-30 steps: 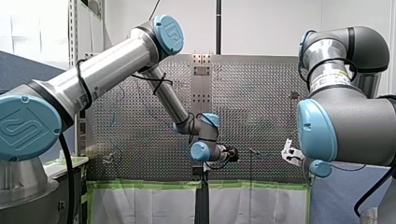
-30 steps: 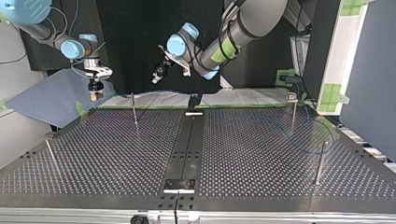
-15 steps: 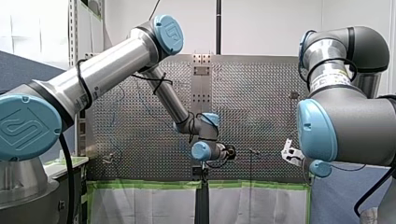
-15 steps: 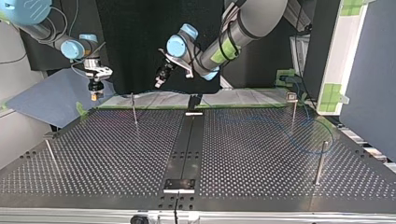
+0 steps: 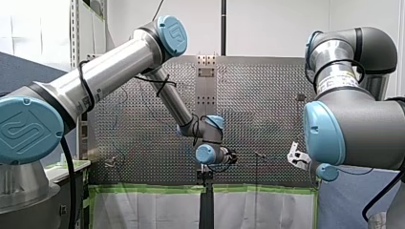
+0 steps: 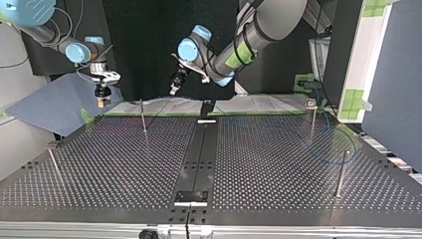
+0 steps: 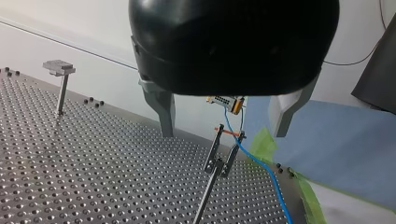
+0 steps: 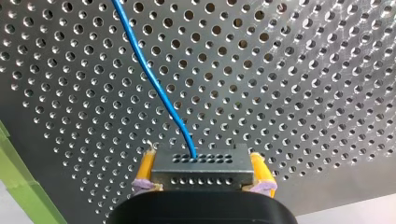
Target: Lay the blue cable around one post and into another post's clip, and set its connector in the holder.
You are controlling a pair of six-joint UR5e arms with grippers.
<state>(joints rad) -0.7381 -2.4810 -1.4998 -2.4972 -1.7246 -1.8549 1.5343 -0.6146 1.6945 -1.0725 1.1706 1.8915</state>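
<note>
Right wrist view: connector (image 8: 201,169) clamped between yellow fingers (image 8: 145,169), blue cable (image 8: 149,74) leading ahead.

The blue cable (image 8: 155,88) runs from its grey connector (image 8: 201,163), clamped in my right claw (image 8: 203,173).

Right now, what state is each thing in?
left tool, open, empty
right tool, shut on connector
connector, gripped in the air, not yet set down
blue cable, plugged into connector, trailing over the table
clip post, upright; cable seated or not, cannot tell
</note>
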